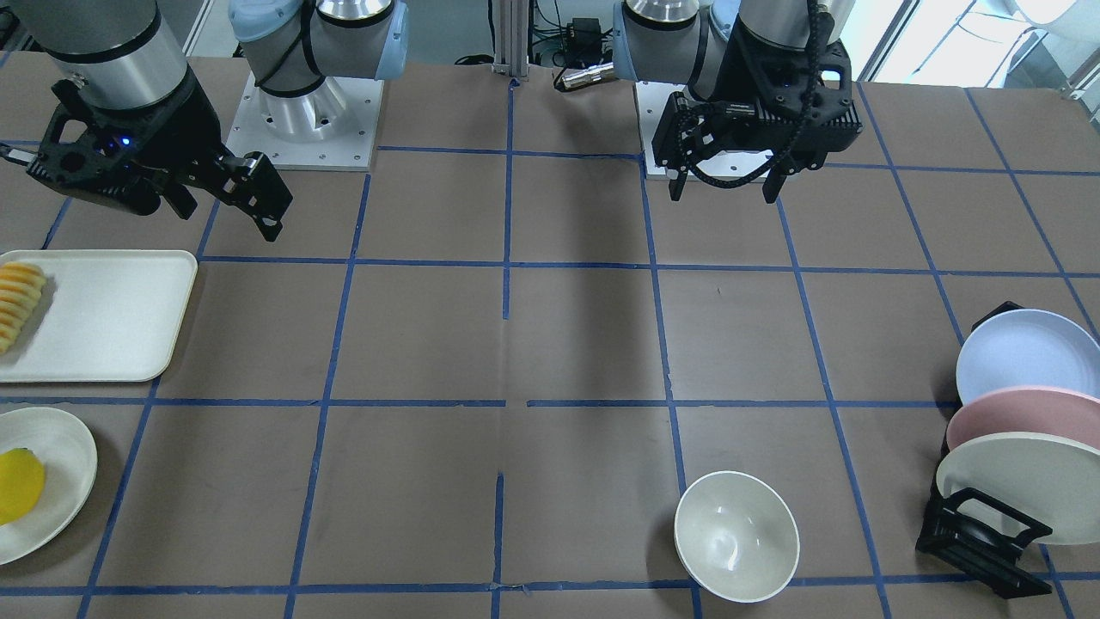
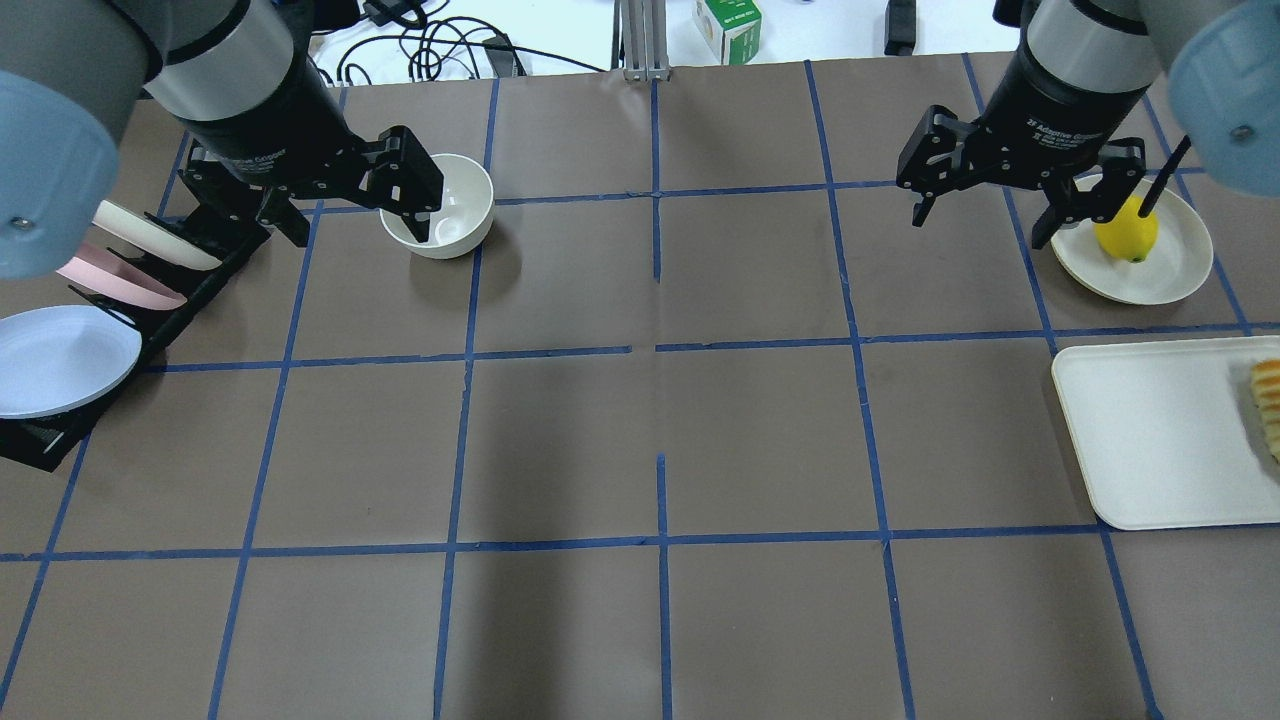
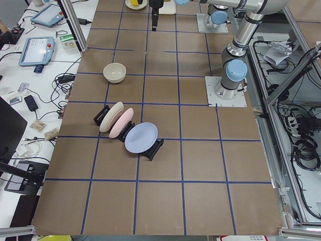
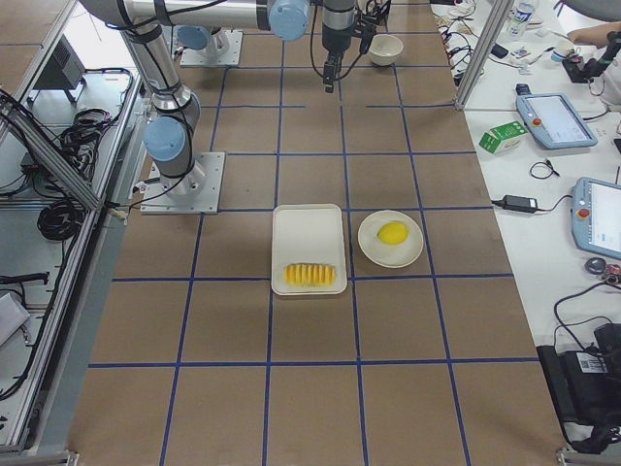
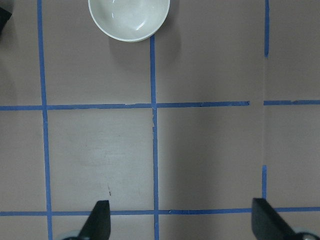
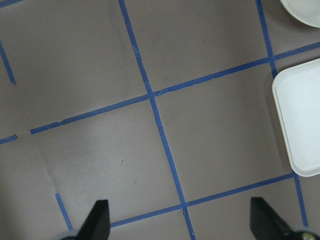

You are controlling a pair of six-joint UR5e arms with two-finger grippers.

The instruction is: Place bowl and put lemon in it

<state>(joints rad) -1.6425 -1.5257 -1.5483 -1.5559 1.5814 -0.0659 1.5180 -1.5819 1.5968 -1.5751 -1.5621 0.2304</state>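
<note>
Pictured at the opening step, by the look of it, with neither task thing gripped. Holds the left tool (image 2: 355, 215) spread open and empty, raised above the counter (image 2: 660, 420) close by the bowl (image 2: 440, 205) but not touching it. Finds the bowl upright and empty on the robot's far left, next to the rack of plates (image 2: 215, 255). Carries the right tool (image 2: 980, 225) likewise open and empty, up off the counter near the lemon (image 2: 1127, 232). Shows the lemon resting on a small off-white plate (image 2: 1180, 280) at the far right, just beyond the white tray (image 2: 1150, 440) with its sliced food (image 2: 1268, 400). Judged next: lower the left tool over the bowl's rim, close on the wall, carry it toward the middle and set it down level. Calls for a firm pinch on glossy ware, and only afterward a gentle right-side grasp on the round, roll-prone lemon.
</note>
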